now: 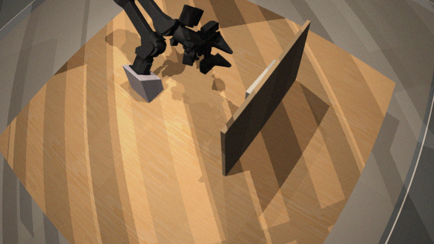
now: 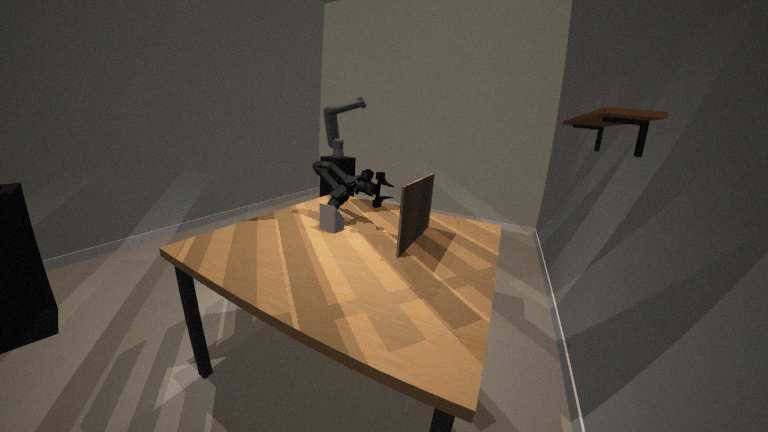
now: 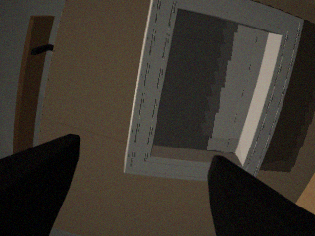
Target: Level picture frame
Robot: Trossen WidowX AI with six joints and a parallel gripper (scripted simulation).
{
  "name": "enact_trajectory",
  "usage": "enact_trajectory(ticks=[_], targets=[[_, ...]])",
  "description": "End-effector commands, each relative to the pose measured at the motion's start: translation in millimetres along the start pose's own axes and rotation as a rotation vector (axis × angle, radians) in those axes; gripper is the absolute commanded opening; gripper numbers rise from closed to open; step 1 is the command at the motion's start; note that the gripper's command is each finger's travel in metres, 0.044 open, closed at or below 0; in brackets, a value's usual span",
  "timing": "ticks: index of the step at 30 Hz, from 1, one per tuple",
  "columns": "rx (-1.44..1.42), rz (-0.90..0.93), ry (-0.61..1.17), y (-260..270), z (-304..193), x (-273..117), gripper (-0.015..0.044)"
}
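The picture frame [image 1: 260, 76] [image 3: 149, 98] is a pale, grey-white rectangle with a dark inner area. It hangs on the arm's side of the upright panel [image 1: 265, 104] [image 2: 416, 215] [image 3: 94, 88]. In the top view only its pale upper edge shows past the panel; in the exterior view it is hidden. I cannot tell how far from level it is. The screw and notched strip are hidden. My gripper [image 1: 231, 59] [image 2: 391, 191] [image 3: 145, 156] is open and empty, apart from the frame. In the wrist view the right finger overlaps the frame's lower right corner.
The panel stands on the wooden table [image 1: 95, 164] [image 2: 283, 291] in front of the arm's grey base [image 1: 147, 86] [image 2: 331, 219]. A wall shelf [image 2: 617, 116] [image 3: 25, 84] is beyond the table. A second grey arm [image 2: 332, 127] stands on a black pedestal behind.
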State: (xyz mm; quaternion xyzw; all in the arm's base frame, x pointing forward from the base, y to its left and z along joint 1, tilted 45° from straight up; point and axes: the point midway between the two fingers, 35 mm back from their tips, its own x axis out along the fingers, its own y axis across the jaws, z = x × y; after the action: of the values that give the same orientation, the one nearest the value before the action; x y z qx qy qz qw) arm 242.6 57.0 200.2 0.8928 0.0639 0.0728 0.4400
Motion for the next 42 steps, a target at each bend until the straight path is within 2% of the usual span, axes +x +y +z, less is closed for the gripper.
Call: enact_trajectory(ticks=[1, 9, 23, 42], targets=[[0.003, 0.002, -0.004, 1, -1, 0, 0.0260], [0.003, 0.002, -0.004, 3, -3, 7, 0.0260], [0.002, 0.005, -0.002, 1, 0, 79, 0.0260], [0.002, 0.005, -0.002, 1, -1, 85, 0.0260]])
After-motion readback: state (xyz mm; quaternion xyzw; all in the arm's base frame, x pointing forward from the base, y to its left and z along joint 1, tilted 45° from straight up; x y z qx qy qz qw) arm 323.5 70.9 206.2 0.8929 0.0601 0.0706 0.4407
